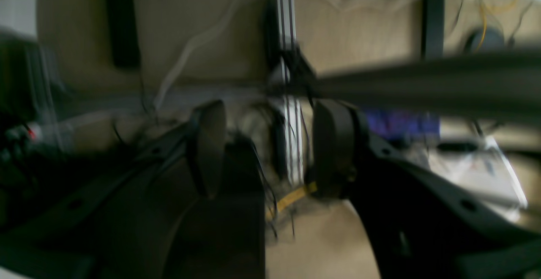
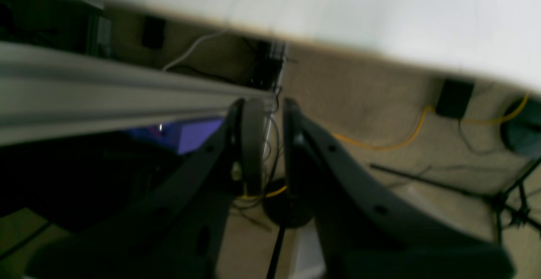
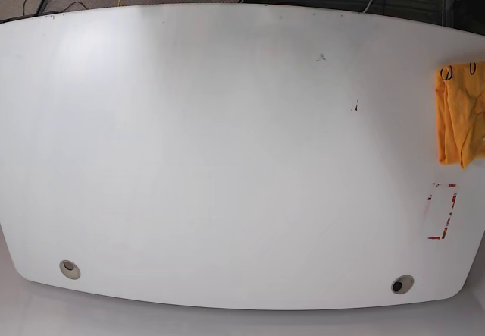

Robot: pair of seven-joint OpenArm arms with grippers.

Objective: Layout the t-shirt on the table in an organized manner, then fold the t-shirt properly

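From the base view I see the t-shirt (image 3: 458, 114) bunched at the right edge of the desk (image 3: 227, 161), partly cut off by the frame, with a bit of black lettering showing near its far end. It lies just beyond the red-white tape rectangle (image 3: 442, 211), which sits near the desk's right near corner. 2 round grommets are set along the near edge, 1 at the left (image 3: 70, 269) and 1 at the right (image 3: 402, 284). A couple of small dark marks (image 3: 355, 107) dot the surface right of centre.

Only a bit of one arm's gripper shows in the base view, at the top edge. My left wrist camera is blurred; the left claw (image 1: 266, 148) has its fingers well apart with nothing between them, and behind it I make out carpet, cables and a grey bar. On the right wrist camera, the right claw (image 2: 270, 143) shows a narrow gap between its fingers, also empty. It points toward the carpet under the desk's white edge (image 2: 380, 12), where a yellow cable (image 2: 380, 143) runs.
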